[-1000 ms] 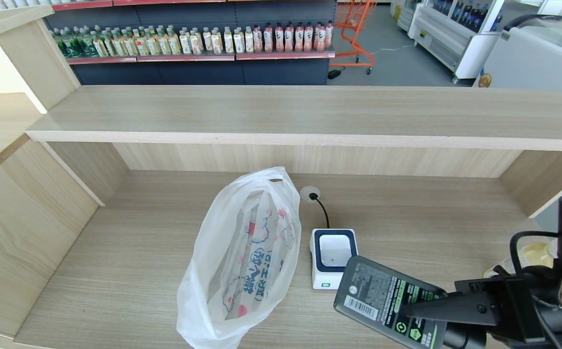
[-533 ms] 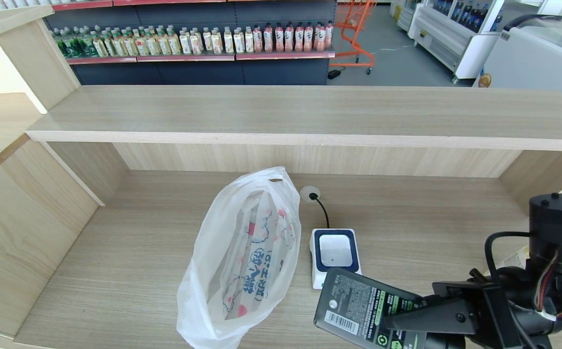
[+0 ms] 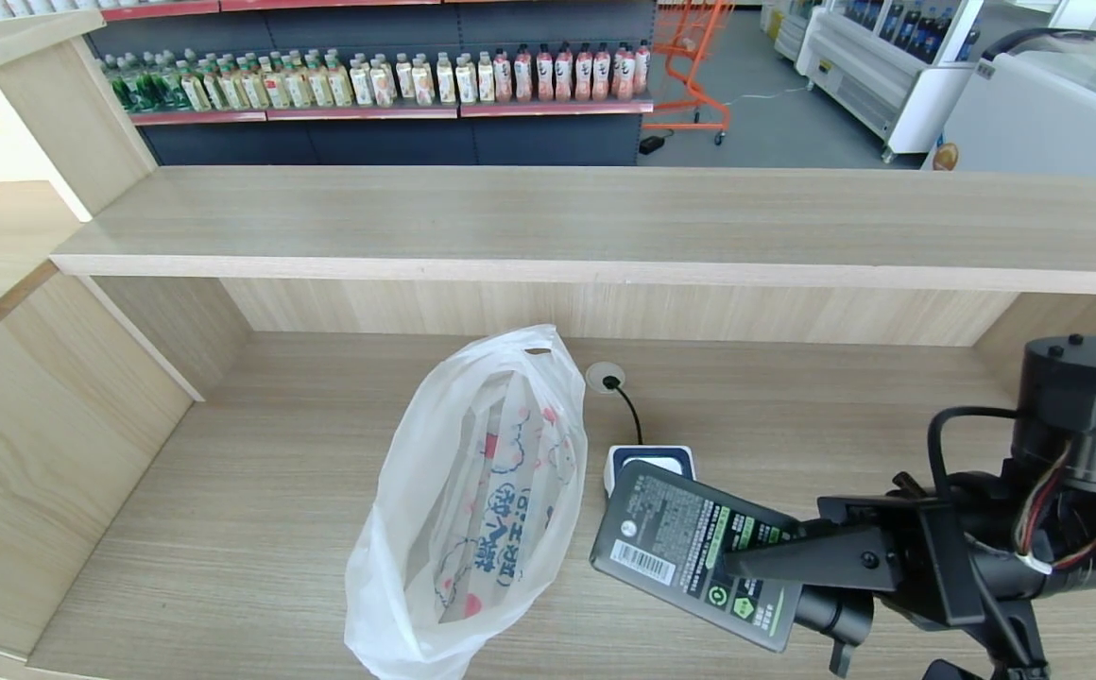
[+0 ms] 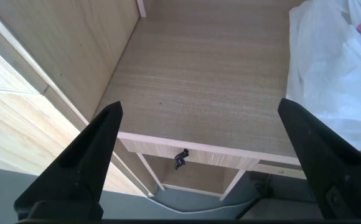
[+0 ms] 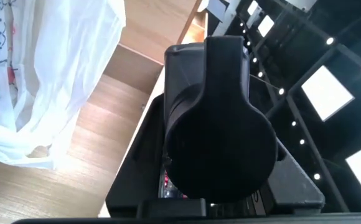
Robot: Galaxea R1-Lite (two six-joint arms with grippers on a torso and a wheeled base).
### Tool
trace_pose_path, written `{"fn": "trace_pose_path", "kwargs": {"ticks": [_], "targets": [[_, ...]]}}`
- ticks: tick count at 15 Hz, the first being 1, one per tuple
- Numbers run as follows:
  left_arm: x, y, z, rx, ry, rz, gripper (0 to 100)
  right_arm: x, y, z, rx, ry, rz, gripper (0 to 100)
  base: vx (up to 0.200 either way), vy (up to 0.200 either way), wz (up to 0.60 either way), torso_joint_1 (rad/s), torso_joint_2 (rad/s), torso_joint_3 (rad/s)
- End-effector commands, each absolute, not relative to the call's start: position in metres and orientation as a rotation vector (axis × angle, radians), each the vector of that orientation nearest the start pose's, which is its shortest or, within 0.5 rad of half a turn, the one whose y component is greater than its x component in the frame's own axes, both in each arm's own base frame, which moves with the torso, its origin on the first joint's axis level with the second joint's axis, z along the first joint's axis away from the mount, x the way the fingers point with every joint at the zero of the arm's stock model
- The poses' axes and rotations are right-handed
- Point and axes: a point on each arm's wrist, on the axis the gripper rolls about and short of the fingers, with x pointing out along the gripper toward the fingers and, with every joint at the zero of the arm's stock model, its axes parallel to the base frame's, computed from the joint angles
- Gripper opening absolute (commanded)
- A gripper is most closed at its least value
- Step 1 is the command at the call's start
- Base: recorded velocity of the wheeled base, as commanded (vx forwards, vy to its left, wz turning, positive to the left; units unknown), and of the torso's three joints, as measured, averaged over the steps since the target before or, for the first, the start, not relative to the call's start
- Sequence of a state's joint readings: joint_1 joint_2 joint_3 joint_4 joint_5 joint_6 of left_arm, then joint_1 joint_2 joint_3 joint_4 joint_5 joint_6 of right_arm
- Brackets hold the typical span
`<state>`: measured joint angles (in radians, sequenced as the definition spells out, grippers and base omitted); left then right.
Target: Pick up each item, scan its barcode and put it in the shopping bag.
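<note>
The right gripper (image 3: 748, 567) is clamped on one end of the pack (image 3: 671, 534), held over the scanner (image 3: 652, 460) beside the bag (image 3: 472, 491), the left gripper (image 4: 200, 111) spread empty; its barcode (image 3: 642, 563) faces up, away from the scanner, so the scan may fail

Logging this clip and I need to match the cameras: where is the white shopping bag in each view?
Head view: the shopping bag lies in the middle of the counter, just left of the scanner.
Left wrist view: the bag sits beyond the open left gripper, across bare counter.
Right wrist view: the bag lies beside the dark packet.
Shared landmark: the wooden counter under the bag.
</note>
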<state>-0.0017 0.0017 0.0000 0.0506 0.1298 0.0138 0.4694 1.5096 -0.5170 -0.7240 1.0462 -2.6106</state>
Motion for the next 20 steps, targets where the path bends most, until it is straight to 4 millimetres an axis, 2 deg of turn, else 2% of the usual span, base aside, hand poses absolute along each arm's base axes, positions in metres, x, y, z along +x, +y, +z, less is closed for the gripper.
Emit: {"fn": "trace_pose_path", "kwargs": {"ticks": [1,11,12,13,14,15,16,18,20], "targets": [[-0.023,0.003,0.07,0.017,0.053,0.128,100,0.198,0.122,0.168,-1.884,-1.714,0.847,0,0.0,0.0,0.0,0.0,0.0,0.0],[-0.023,0.003,0.07,0.017,0.053,0.128,100,0.195,0.121,0.17,-1.883,-1.72,0.839,0,0.0,0.0,0.0,0.0,0.0,0.0],[-0.023,0.003,0.07,0.017,0.053,0.128,100,0.194,0.121,0.172,-1.883,-1.725,0.831,0,0.0,0.0,0.0,0.0,0.0,0.0],[-0.023,0.003,0.07,0.017,0.053,0.128,100,0.186,0.114,0.186,-1.866,-1.699,0.806,0,0.0,0.0,0.0,0.0,0.0,0.0],[-0.023,0.003,0.07,0.017,0.053,0.128,100,0.183,0.103,0.199,-1.837,-1.599,0.803,0,0.0,0.0,0.0,0.0,0.0,0.0],[-0.023,0.003,0.07,0.017,0.053,0.128,100,0.183,0.094,0.203,-1.809,-1.511,0.816,0,0.0,0.0,0.0,0.0,0.0,0.0],[-0.023,0.003,0.07,0.017,0.053,0.128,100,0.179,0.077,0.206,-1.658,-1.249,0.903,0,0.0,0.0,0.0,0.0,0.0,0.0],[-0.023,0.003,0.07,0.017,0.053,0.128,100,0.175,0.065,0.187,-1.435,-0.856,1.009,0,0.0,0.0,0.0,0.0,0.0,0.0],[-0.023,0.003,0.07,0.017,0.053,0.128,100,0.168,0.049,0.189,-1.366,-0.744,1.006,0,0.0,0.0,0.0,0.0,0.0,0.0]]}}
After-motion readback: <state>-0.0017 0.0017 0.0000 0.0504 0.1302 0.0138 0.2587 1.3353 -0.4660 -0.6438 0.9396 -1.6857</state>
